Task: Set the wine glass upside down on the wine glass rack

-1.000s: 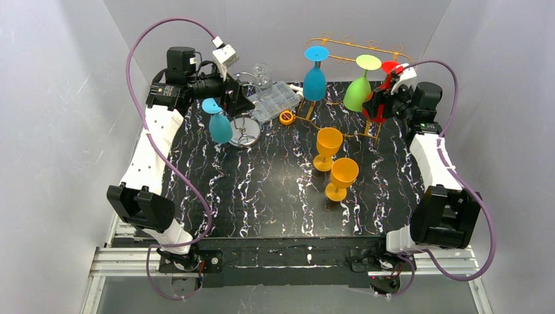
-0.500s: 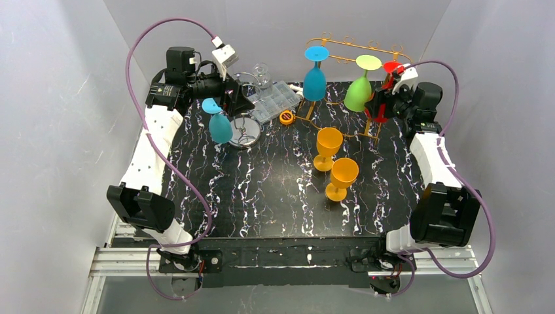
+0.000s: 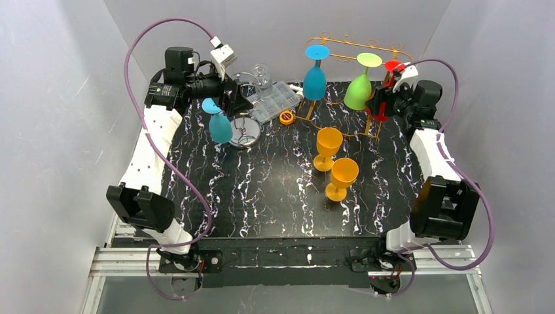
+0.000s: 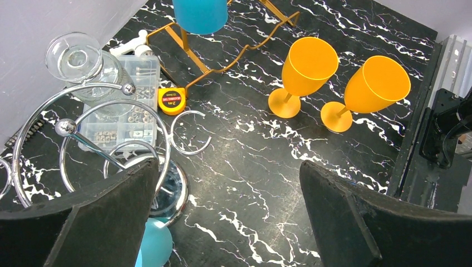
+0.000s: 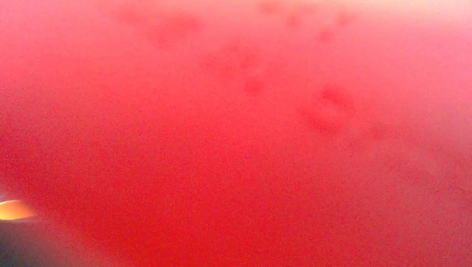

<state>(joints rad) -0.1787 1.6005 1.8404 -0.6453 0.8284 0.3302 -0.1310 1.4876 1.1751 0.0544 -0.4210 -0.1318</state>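
While red wine glass (image 3: 393, 66) is foot-up at gold rack's (image 3: 340, 43) right end, right gripper (image 3: 381, 104) at its bowl, grip cannot tell, left gripper (image 4: 228, 169) well left of rack, jaws wide, empty.

Your right wrist view gives you nothing but a blurred red surface (image 5: 236, 133), too close to focus. That gripper's own fingers do not show there, and only a smeared orange patch (image 5: 14, 209) sits at the left edge. From above, the right gripper (image 3: 381, 103) covers the bowl of the red wine glass (image 3: 393, 66), so you cannot tell whether the jaws press on it. In the left wrist view the top edge cuts off the blue glass (image 4: 200, 14). The bottom edge cuts the teal glass (image 4: 153, 247) and both fingers (image 4: 100, 222) of the left gripper (image 4: 228, 172). The left edge clips the chrome stand (image 4: 170, 192). The tape measure (image 4: 171, 100) print is too small to read.
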